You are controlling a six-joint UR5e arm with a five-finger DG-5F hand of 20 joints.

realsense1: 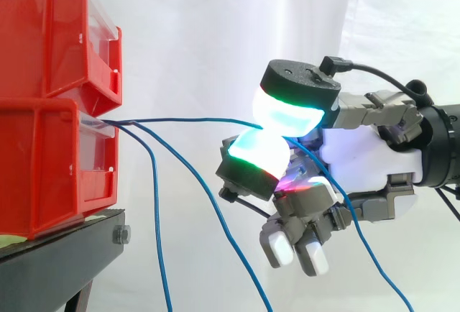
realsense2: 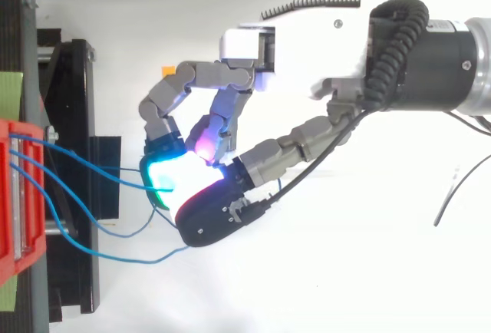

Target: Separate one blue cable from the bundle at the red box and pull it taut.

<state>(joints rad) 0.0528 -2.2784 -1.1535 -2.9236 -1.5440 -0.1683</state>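
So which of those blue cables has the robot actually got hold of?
Start at the red bins on the left, where the blue cables come out. One cable runs almost level across to the hand, pinched between its glowing pads. The others sag downwards.

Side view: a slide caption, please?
Hand pinches one blue cable, stretched level from the red bins, while two others sag.
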